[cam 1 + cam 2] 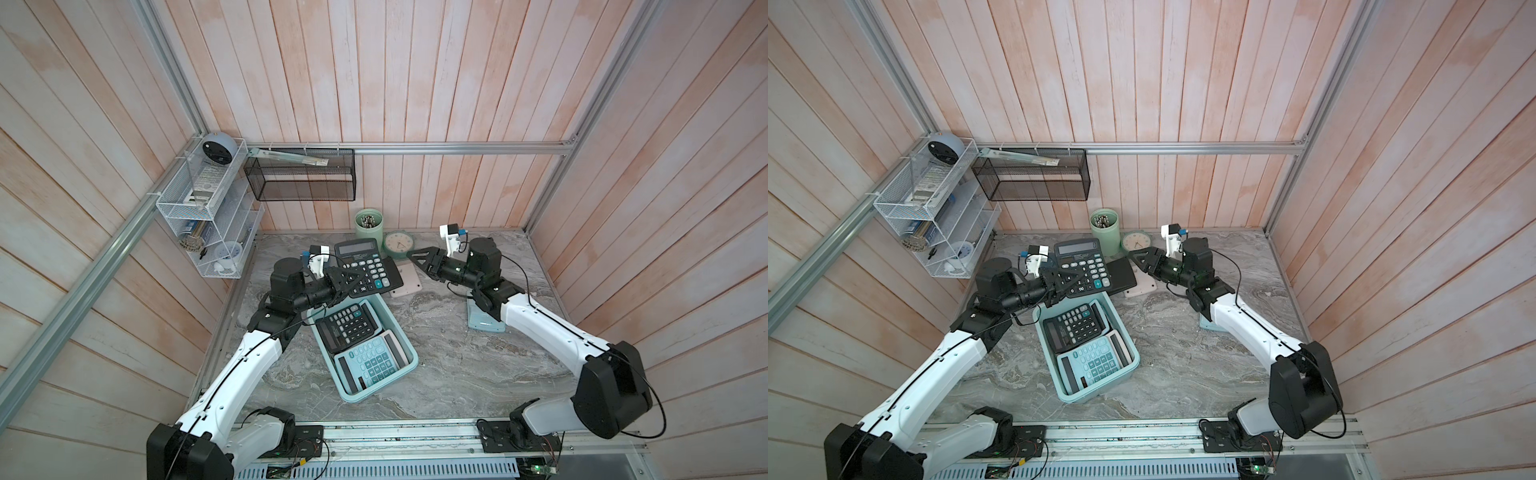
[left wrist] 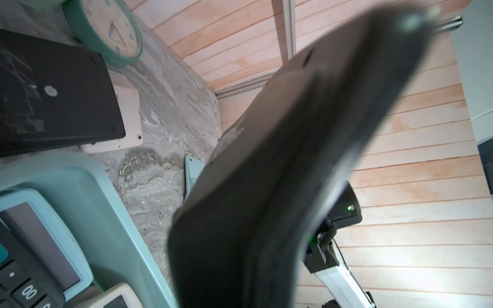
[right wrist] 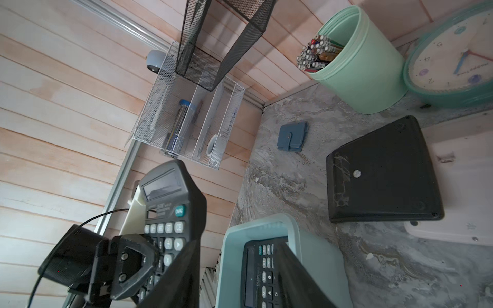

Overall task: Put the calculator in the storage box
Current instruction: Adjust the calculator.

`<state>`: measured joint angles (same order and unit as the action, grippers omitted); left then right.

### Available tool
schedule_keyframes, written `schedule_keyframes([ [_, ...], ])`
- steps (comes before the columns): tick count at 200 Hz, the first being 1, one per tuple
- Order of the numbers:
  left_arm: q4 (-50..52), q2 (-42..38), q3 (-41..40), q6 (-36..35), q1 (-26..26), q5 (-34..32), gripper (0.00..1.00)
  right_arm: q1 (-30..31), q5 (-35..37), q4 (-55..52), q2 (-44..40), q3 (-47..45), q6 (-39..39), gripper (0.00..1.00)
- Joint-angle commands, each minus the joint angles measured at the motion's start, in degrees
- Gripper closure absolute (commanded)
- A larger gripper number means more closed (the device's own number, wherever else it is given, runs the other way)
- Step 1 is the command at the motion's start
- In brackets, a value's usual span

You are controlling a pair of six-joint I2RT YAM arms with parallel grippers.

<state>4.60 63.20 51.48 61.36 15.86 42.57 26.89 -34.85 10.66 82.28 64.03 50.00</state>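
A grey marbled table fills the lower middle of both top views. At its centre lies the aqua storage box, with a black calculator and a light blue calculator side by side inside it. Just above the box in the frame, the raised calculator hangs tilted off the table, keys up, not yet inside. The left claw is clenched on its lower edge. To the right, the right claw is released and grasps nothing, just below a round green clock.
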Motion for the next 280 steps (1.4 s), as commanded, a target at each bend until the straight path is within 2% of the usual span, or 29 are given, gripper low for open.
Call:
schedule_keyframes([
  [1,4.71,0.84,2.56,-3.46,-0.37,6.59,1.00,-1.40,-10.04,-16.18,1.59,6.30,-13.98,0.48],
  [43,4.78,1.22,3.19,-2.09,-0.34,11.72,1.00,-3.25,-16.08,-26.95,5.08,15.07,-24.15,0.48],
  [73,4.07,1.15,2.51,-0.57,-0.17,14.91,1.00,-3.25,-20.03,-30.14,8.60,19.34,-27.68,0.48],
  [128,3.39,1.15,2.00,0.23,-0.08,17.06,1.00,-2.78,-27.77,-28.30,14.90,23.98,-26.48,0.49],
  [200,1.02,1.71,0.01,2.44,0.30,19.51,1.00,0.39,-34.46,-27.27,19.00,27.45,-26.36,0.50],
  [246,1.12,1.93,-0.24,2.44,0.40,20.00,1.00,1.62,-37.23,-28.24,20.96,29.79,-27.03,0.58],
  [280,1.22,1.73,-1.00,2.53,0.40,20.54,1.00,2.67,-37.95,-33.00,22.21,32.29,-30.76,0.62],
])
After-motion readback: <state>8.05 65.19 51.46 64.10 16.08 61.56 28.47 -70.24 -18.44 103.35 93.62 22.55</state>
